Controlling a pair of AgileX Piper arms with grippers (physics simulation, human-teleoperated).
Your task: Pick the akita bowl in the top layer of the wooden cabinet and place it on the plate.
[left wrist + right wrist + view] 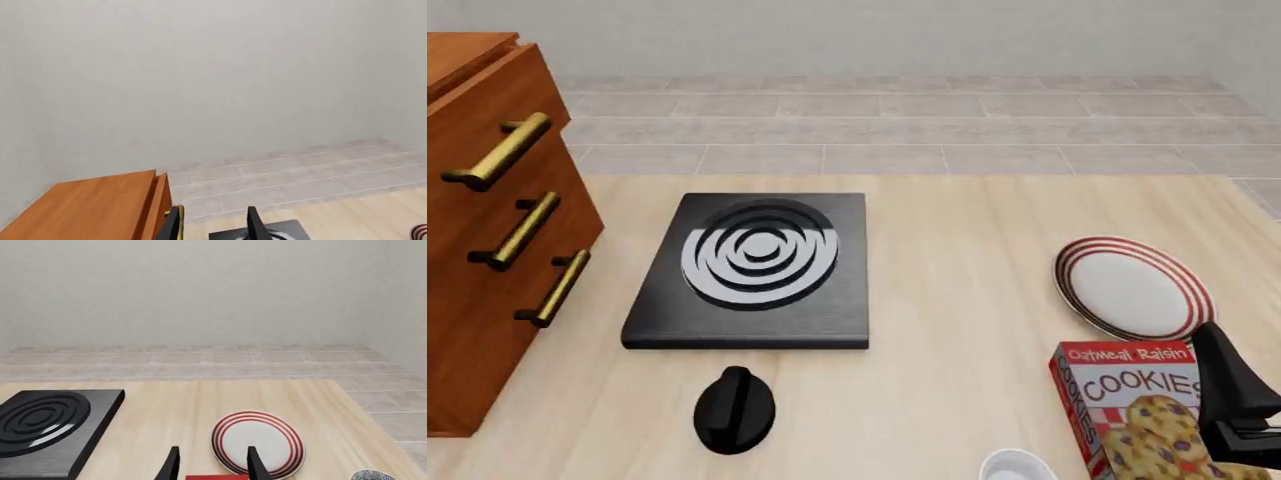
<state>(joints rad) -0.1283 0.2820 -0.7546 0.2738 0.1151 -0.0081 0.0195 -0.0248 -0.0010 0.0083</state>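
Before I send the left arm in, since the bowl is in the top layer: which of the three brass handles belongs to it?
The uppermost handle, highest on the wooden cabinet and just under its top board; the two other handles sit below it.

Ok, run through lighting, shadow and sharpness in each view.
Front view: flat, even light, only faint soft shadows under the stove and knob, a white sheen on the burner rings, sharp throughout. Left wrist view: mostly blank wall, no blur. Right wrist view: crisp plate, no glare.
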